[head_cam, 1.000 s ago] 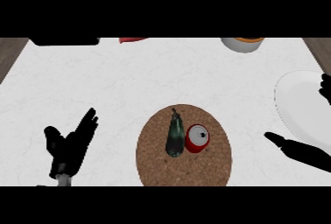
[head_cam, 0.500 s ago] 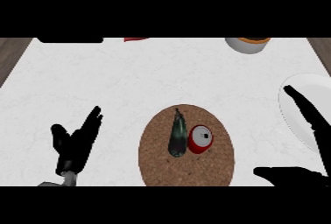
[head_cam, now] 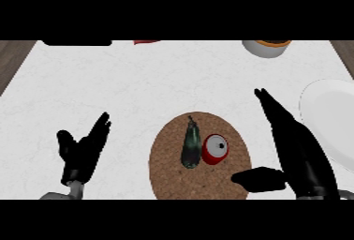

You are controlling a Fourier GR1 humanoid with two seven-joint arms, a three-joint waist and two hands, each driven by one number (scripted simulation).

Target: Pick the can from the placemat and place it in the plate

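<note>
So here's where I'm at: the can [head_cam: 215,149] is standing upright on the round cork placemat [head_cam: 171,180], red body with the white end facing up at me. It's just beside a dark green vegetable [head_cam: 191,145], a cucumber or a skinny eggplant, hard to say from this angle. They look close enough to touch.

My right robot hand [head_cam: 301,150] is open, fingers straight and pointing away from me, sitting between the can and the white plate [head_cam: 332,122] over at the right edge of the table [head_cam: 138,84]. The thumb sticks out left over the placemat's lower right rim. It's near the can but not on it, nothing gripped.

My left robot hand [head_cam: 81,152] is parked at the lower left, open with fingers up, well apart from the placemat.

Far side of the table has a white bowl [head_cam: 266,47] with something orange-brown in it, a bit of something red [head_cam: 146,41], and a dark object [head_cam: 76,42] at the top left.
</note>
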